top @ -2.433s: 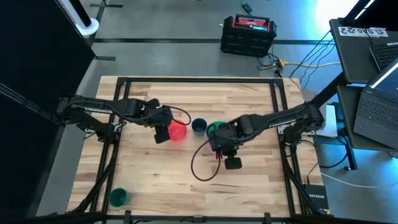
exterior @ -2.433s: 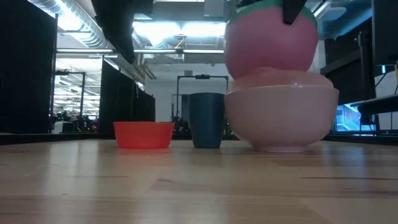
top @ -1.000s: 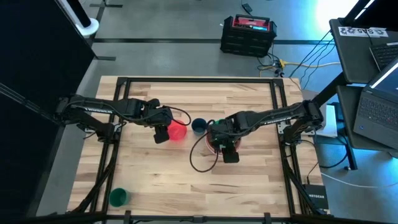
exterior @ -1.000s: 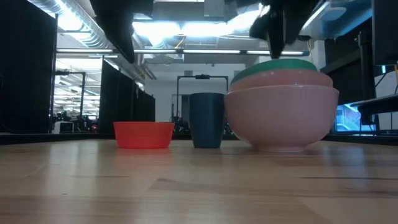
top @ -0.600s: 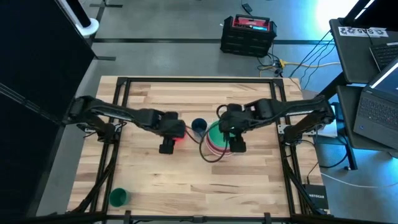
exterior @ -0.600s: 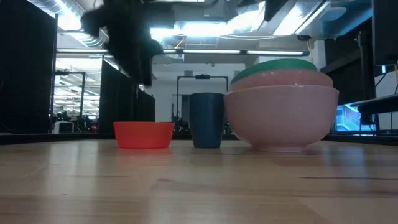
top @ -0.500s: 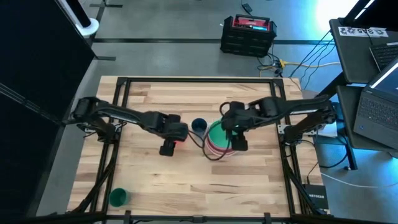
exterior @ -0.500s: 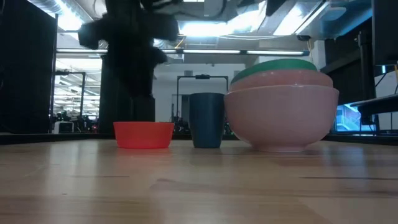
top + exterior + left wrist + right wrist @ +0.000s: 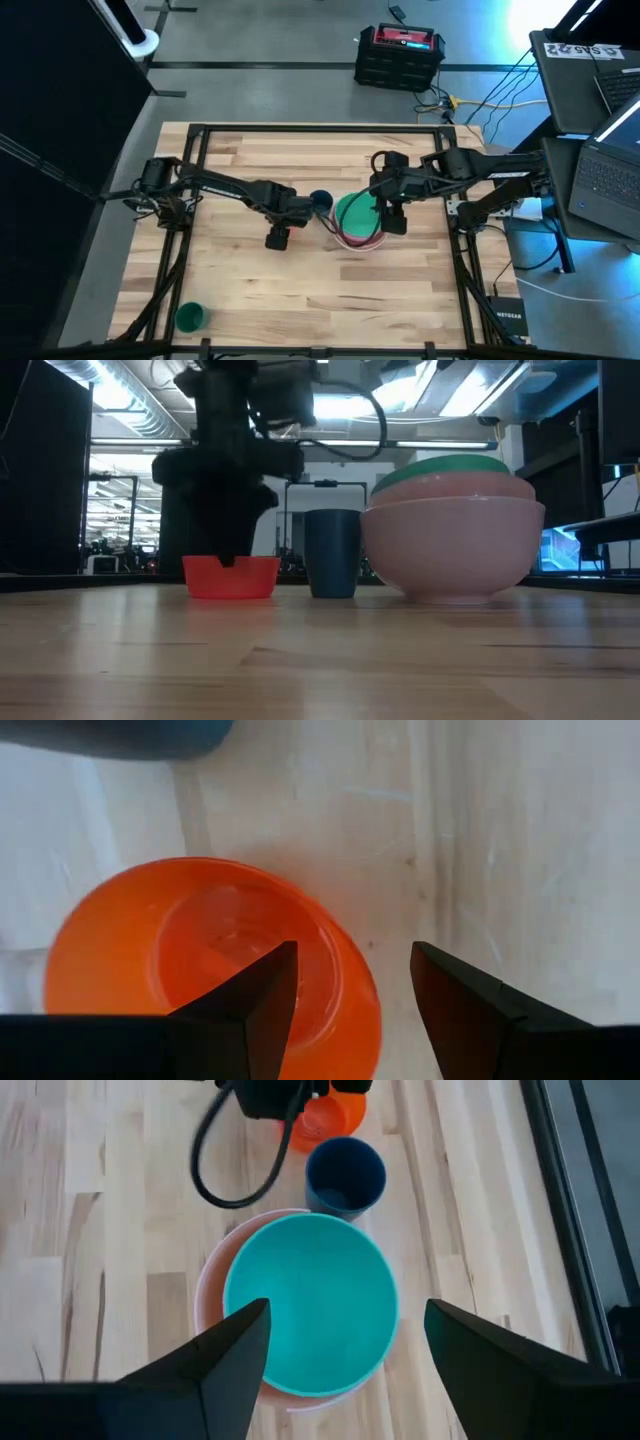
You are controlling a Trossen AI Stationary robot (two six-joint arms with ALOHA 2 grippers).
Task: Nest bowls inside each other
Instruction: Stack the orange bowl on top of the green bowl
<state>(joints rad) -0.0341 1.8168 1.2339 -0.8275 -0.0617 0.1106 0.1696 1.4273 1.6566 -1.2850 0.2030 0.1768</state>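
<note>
Counting bowls: three sit nested near the table's middle, a green bowl (image 9: pixel 352 214) inside a pink one (image 9: pixel 452 489) inside a big pale peach bowl (image 9: pixel 452 550). Just beside that stack stands one small dark blue cup (image 9: pixel 320 201), then one shallow red bowl (image 9: pixel 231 576), glossy and round. A lone small green bowl (image 9: pixel 190 317) waits at the table's near left corner. Left gripper (image 9: pixel 350 995) hangs over the red bowl, jaws spread astride its rim, gripping nothing. Right gripper (image 9: pixel 345 1370) hovers above the stack, wide open and empty.
</note>
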